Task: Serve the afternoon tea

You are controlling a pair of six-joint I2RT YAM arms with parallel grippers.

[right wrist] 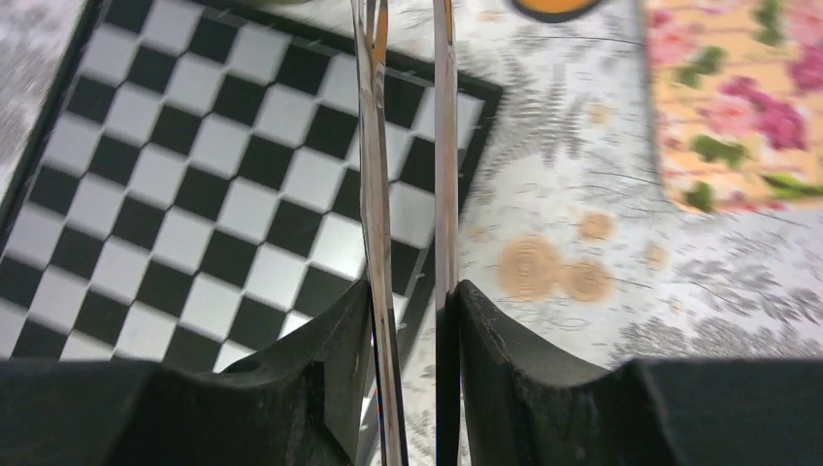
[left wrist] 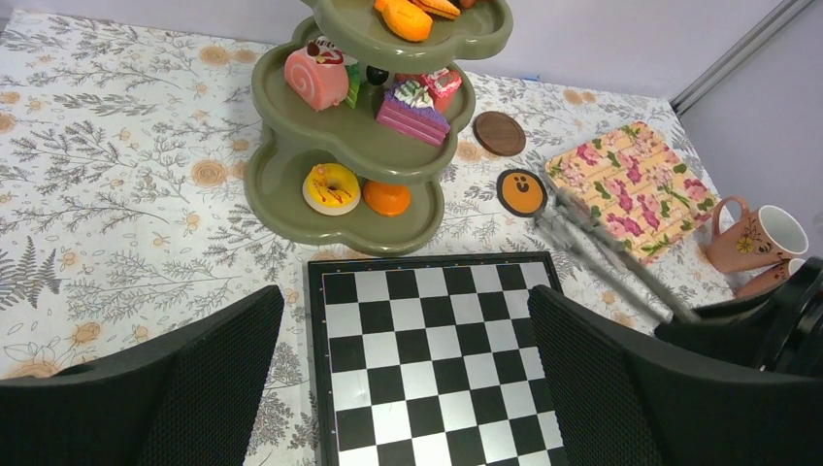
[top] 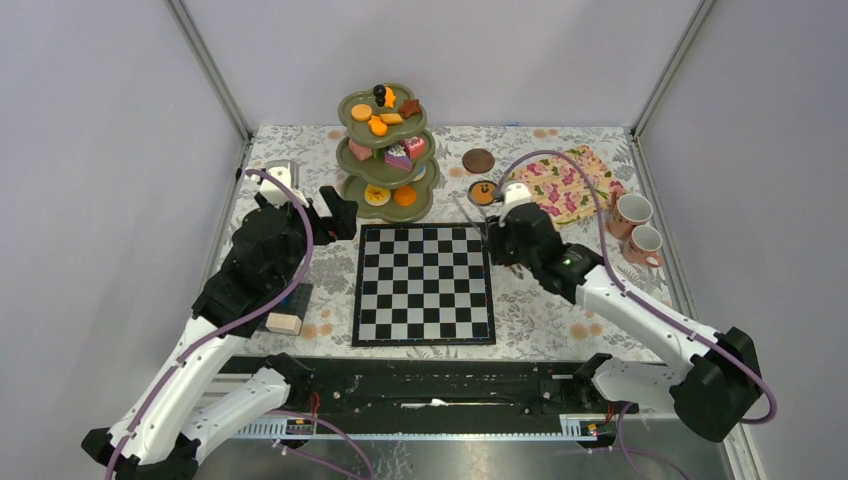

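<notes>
Right end effector (right wrist: 412, 301) is pinching a pair of thin metal tongs (right wrist: 374, 146). Its pads press on the two blades, which stand slightly apart with nothing between them and run out over the far right corner of the chessboard (top: 425, 283). Left end effector (left wrist: 406, 301) is spread wide and empty, near the board's far left corner and facing the stand.

The olive-green stand (left wrist: 277, 204) sits toward the far edge of the tabletop, just beyond the chessboard. Its bottom tier holds a doughnut (left wrist: 332, 187) and an orange piece (left wrist: 388, 198). The middle tier holds a pink roll (left wrist: 315, 78) and a pink cake slice (left wrist: 412, 109), and the top tier several orange pastries (left wrist: 408, 19). Two cups (top: 632, 210) stand by the right edge; the one whose mouth shows looks empty.

The pastries look small, light and rigid, with smooth surfaces that could slip between metal blades. Each is probably best taken low across its widest sides with a gentle squeeze. The cups look stiff and light, easiest to take by the wall or handle.
</notes>
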